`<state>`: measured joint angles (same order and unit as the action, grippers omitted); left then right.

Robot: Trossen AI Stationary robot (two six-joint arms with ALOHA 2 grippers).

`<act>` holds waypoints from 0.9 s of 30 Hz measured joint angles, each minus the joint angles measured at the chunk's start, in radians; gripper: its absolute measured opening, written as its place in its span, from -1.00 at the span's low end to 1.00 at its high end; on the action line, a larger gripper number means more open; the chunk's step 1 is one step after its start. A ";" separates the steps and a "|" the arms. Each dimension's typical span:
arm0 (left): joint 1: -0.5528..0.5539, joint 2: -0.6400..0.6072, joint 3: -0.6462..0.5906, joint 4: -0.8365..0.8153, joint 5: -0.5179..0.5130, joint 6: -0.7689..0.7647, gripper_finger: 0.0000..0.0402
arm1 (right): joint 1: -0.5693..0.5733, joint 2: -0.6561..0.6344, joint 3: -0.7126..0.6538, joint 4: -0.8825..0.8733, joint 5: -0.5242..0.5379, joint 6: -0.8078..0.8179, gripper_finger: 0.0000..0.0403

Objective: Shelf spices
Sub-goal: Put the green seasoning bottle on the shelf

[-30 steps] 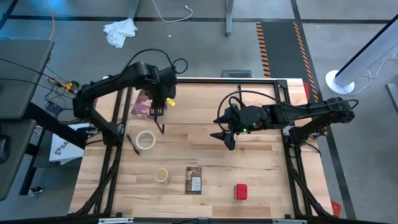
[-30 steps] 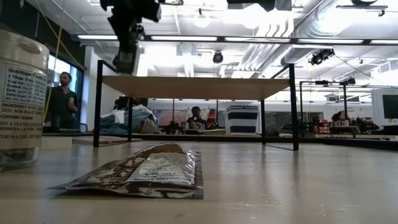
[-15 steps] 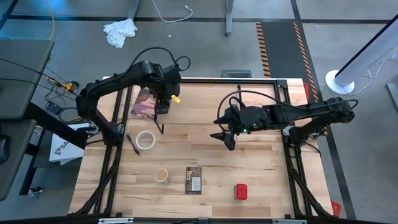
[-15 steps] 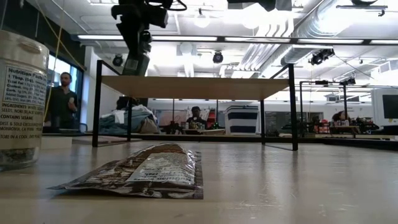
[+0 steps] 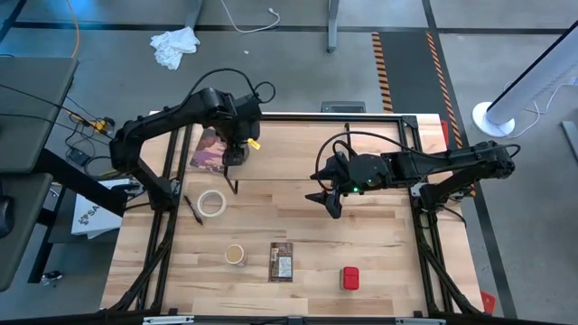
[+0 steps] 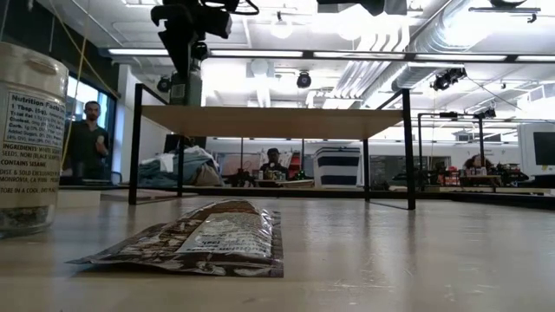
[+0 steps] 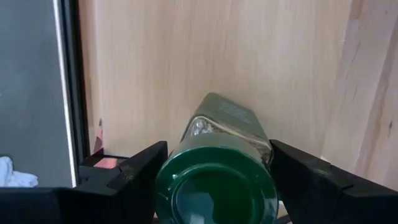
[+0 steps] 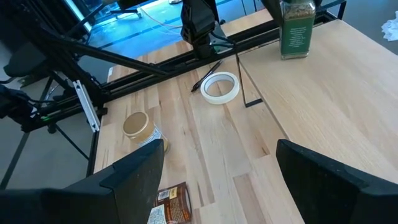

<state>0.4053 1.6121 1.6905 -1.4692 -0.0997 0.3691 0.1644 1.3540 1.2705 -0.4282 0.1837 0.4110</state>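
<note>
I see the big light wooden worktop (image 5: pixel 298 217) with its black frame, and on it the long low shelf (image 6: pixel 273 120) of pale board on thin black wire legs. From above, the shelf board blends into the worktop, so I can hardly make it out. The left gripper (image 5: pixel 235 155) sits over the shelf's left end, fingers spread either side of the green-lidded glass jar (image 7: pixel 216 186) standing there; no clear gap shows on either side. The right gripper (image 5: pixel 323 187) hovers mid-worktop, wide and empty. Near the front edge lie the flat brown packet (image 5: pixel 283 261), the red square tin (image 5: pixel 349 278) and the tan-lidded round jar (image 5: pixel 235 255), 3 items apart from each other.
</note>
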 joint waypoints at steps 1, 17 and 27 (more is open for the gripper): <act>0.002 -0.003 0.000 0.000 -0.003 0.000 0.34 | 0.000 0.000 0.000 0.000 0.000 0.000 0.52; 0.002 -0.078 0.000 0.005 -0.073 0.088 0.34 | 0.000 0.000 0.000 0.000 0.000 0.000 0.52; 0.002 -0.145 0.000 0.094 -0.173 0.107 0.35 | 0.000 0.000 0.000 0.000 0.000 0.000 0.52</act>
<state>0.4072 1.4670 1.6905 -1.3752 -0.2729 0.4756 0.1642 1.3544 1.2701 -0.4282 0.1837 0.4107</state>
